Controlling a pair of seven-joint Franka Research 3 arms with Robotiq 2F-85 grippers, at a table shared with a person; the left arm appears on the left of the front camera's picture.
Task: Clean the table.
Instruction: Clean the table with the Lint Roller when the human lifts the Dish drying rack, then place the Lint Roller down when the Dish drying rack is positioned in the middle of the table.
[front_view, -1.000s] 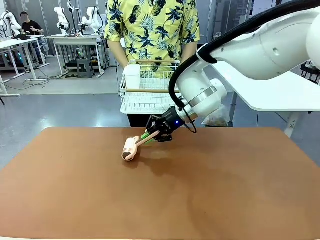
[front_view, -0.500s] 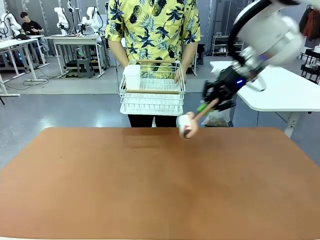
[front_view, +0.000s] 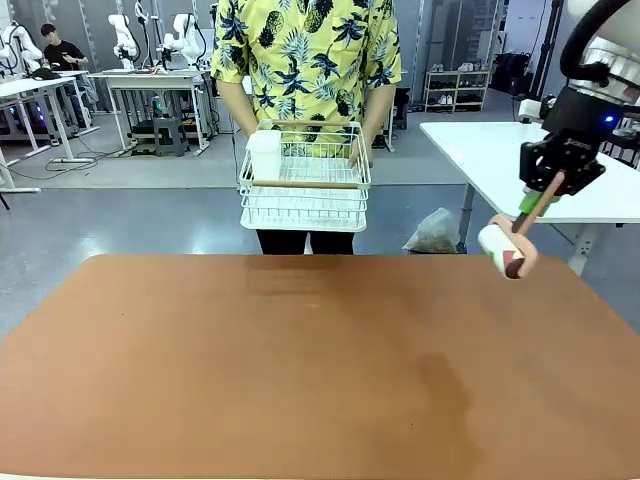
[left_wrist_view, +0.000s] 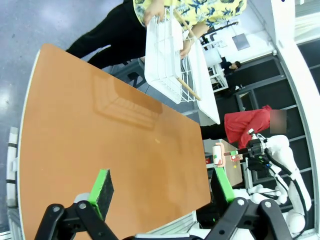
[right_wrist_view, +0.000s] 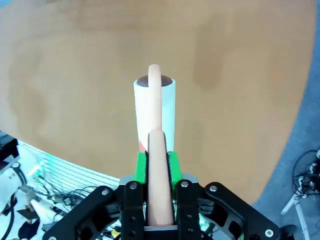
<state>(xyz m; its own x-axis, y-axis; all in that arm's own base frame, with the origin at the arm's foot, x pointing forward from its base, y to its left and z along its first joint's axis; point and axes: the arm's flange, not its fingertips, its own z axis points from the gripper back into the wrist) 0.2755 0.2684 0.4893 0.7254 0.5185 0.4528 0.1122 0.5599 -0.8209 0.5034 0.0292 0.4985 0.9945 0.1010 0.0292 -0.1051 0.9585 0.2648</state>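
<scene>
Right arm (front_view: 612, 52): white, black cable.
Right gripper (front_view: 537, 200): black, blue light, green pads (right_wrist_view: 141, 164).
Left gripper (left_wrist_view: 162, 184): black links, round pivots, green pads (left_wrist_view: 101, 186).
Person (front_view: 305, 50): yellow leaf-print short-sleeved shirt, black trousers.

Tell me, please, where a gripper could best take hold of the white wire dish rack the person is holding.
Probably the near long rim of the dish rack, along the wooden bar, approached from the robot's side across the table. The person's hands hold its sides farther back, leaving that edge free; stay clear of the white container at the rack's left end.
</scene>
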